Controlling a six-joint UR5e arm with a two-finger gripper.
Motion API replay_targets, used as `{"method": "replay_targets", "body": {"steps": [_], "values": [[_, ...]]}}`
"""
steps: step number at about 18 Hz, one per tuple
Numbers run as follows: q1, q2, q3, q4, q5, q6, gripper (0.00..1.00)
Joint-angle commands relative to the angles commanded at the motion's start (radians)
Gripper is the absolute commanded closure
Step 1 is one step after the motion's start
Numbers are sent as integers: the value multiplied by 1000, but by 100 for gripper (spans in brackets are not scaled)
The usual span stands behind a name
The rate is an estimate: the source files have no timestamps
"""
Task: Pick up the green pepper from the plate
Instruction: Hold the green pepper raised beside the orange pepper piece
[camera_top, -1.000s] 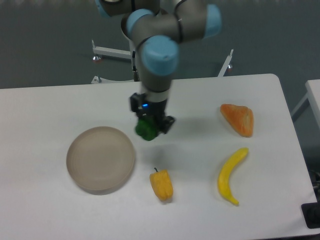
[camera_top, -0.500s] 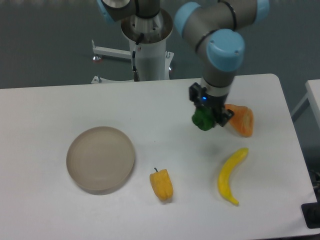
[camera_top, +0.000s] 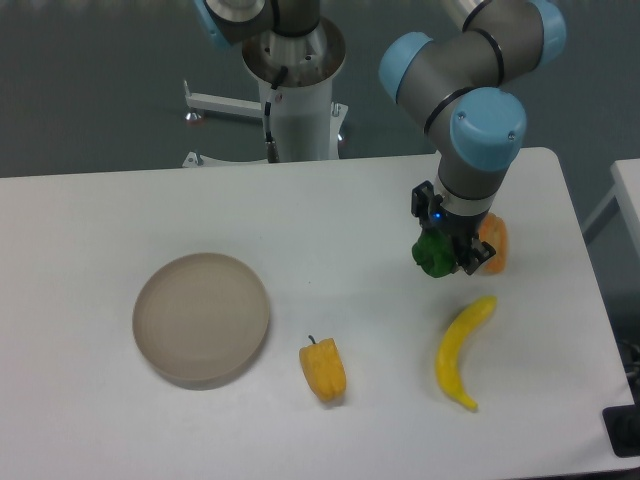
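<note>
Pickup looks done, to judge from how things lie: the two-finger gripper (camera_top: 447, 254) is clamped around the small glossy dark-green bell pepper (camera_top: 433, 254), and the round, shallow, matte beige-grey plate (camera_top: 202, 318) sits bare on the left of the white table (camera_top: 120, 220), well apart from the arm. You can see the pepper's lumpy green body bulging out on the left side of the black fingers, held off the tabletop at the right of the scene.

Just behind the gripper lies the orange wedge-shaped piece of toy food (camera_top: 494, 243), partly hidden by the wrist. Below it rests the curved yellow banana (camera_top: 460, 352), and the yellow-orange pepper with the dark stem (camera_top: 322, 369) stands near the plate's right edge, untouched.

As I judge it, you are in the carry phase after the lift. What the next move calls for is mainly a steady grip: the pepper is rounded and smooth, so it could twist or slip between the pads if you swing fast. If you lower it here, mind the orange wedge and the banana close by; whether the gripper touches the wedge cannot be told from this view.
</note>
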Motion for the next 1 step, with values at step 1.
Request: {"method": "replay_targets", "body": {"steps": [1], "values": [[0,0,2,0,0,0,97]]}}
